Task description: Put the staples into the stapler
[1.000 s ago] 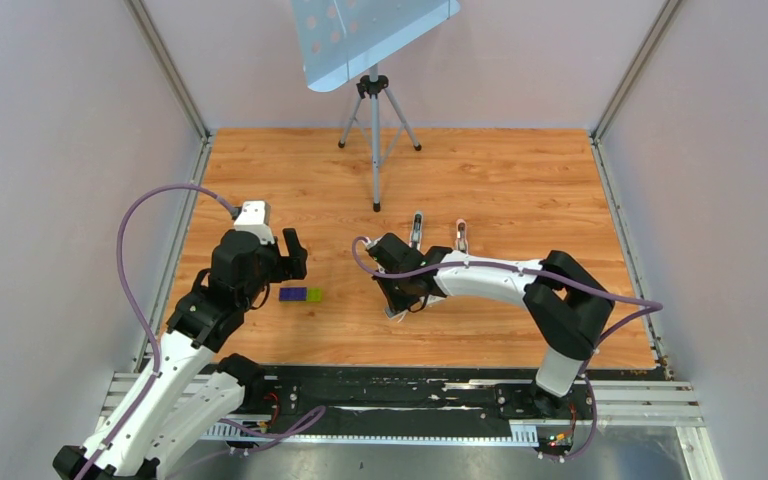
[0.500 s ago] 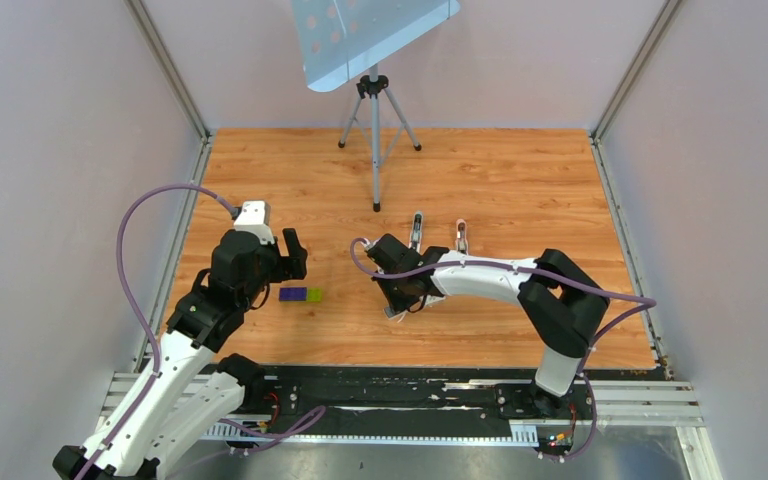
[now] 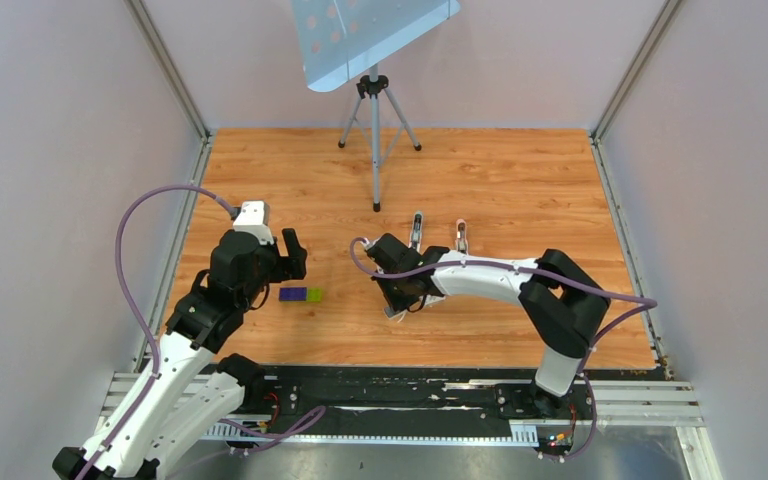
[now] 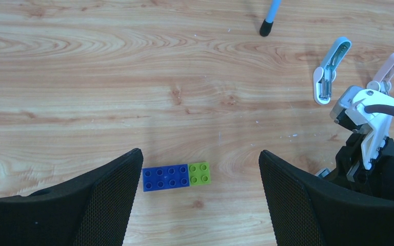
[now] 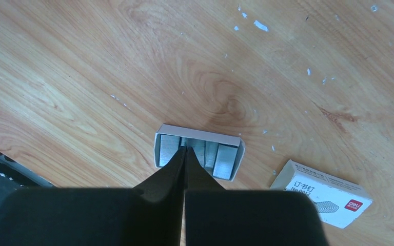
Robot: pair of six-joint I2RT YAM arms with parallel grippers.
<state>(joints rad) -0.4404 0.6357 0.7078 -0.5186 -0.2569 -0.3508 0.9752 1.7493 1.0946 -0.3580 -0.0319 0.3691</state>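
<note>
The right gripper [image 5: 184, 151] is sitting clenched in the staple tray [image 5: 200, 134], its catch untellable, while the left gripper [image 4: 200, 154] is hanging spread wide and the stapler [image 4: 391, 65] is lying apparently unloaded.

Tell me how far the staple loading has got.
Done: the staple tray is out of its sleeve, strips exposed, and the pink stapler looks hinged open. In hand: the right hand is shut with its tips in the tray; whether it pinches a strip is unclear. Still to do: carrying staples to the stapler and closing it.
</note>
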